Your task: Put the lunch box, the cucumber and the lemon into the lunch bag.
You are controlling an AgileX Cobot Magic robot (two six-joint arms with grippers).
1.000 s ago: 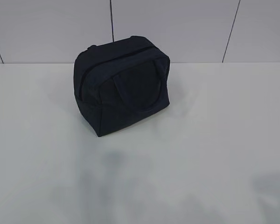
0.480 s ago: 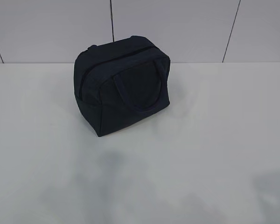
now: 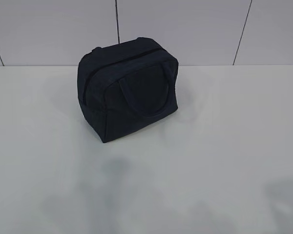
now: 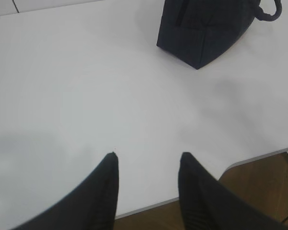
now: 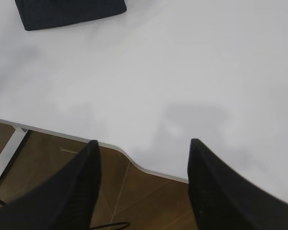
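Left pincer (image 4: 148,155) empty, lunch bag (image 3: 128,87) zipped

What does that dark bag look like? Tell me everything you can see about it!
The lunch bag is boxy and dark navy, made of what looks like soft fabric. It stands upright on the white table, near the back by the tiled wall, turned a bit at an angle. A loop handle hangs down its front side, and a dark zipper line runs along the top, apparently zipped. Nothing touches it but the table.
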